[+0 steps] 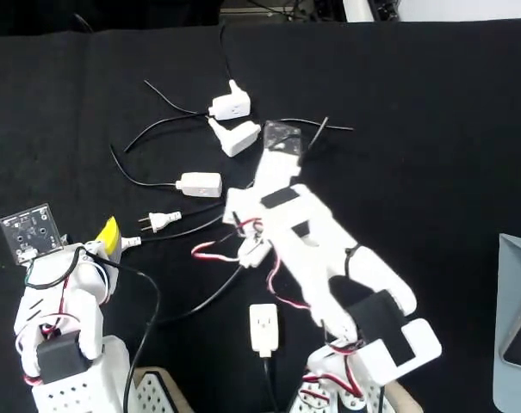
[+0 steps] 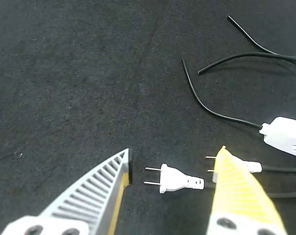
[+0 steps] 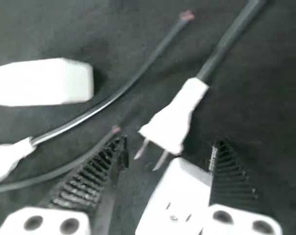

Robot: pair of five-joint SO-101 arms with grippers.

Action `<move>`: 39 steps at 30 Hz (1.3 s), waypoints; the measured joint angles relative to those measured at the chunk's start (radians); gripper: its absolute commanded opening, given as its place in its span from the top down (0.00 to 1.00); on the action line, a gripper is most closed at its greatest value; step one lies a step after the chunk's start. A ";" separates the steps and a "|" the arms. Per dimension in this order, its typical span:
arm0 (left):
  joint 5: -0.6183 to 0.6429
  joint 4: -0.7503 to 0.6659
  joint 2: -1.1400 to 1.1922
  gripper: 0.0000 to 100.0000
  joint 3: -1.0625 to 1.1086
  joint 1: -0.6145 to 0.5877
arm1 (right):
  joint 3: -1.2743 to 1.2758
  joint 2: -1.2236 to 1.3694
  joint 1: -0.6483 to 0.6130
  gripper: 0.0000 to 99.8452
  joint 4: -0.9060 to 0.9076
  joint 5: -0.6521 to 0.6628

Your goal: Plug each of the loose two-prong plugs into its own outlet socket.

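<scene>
In the left wrist view my left gripper (image 2: 173, 152) is open over the black mat. A loose white two-prong plug (image 2: 174, 178) lies flat between its grey finger (image 2: 96, 191) and yellow finger (image 2: 240, 191). A second plug (image 2: 250, 166) peeks out from behind the yellow finger. From above, the left gripper (image 1: 109, 237) sits just left of that plug (image 1: 161, 221). My right gripper (image 3: 171, 142) is open too. A white outlet socket (image 3: 179, 200) lies between its black fingers, against one of them. Another plug (image 3: 174, 117) points its prongs at this socket from a short gap.
More white sockets lie on the mat: one in the middle (image 1: 200, 184), two at the back (image 1: 230, 106) (image 1: 240, 138), one near the front (image 1: 263, 329). Thin black cables (image 1: 148, 129) curl across the mat. A grey bin (image 1: 517, 327) stands at the right edge.
</scene>
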 measured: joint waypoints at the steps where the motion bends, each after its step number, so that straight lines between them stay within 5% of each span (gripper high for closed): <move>1: 0.000 0.000 0.000 0.73 0.000 0.000 | 0.000 0.000 0.006 0.74 0.000 -0.011; 9: 0.000 0.000 0.000 0.73 0.000 0.000 | -0.002 0.046 0.048 0.75 -0.043 -0.046; 16: 0.000 0.000 0.000 0.73 0.000 0.000 | -0.025 0.094 0.057 0.93 -0.043 -0.046; 24: 0.000 0.000 0.000 0.73 0.000 0.000 | -0.031 0.106 0.072 0.99 -0.055 -0.037; 32: 0.000 0.000 0.000 0.73 0.000 0.000 | -0.031 -0.003 0.176 0.99 -0.018 0.161; 39: 0.000 0.000 0.000 0.73 0.000 0.000 | -0.031 -0.089 0.282 0.99 0.175 0.500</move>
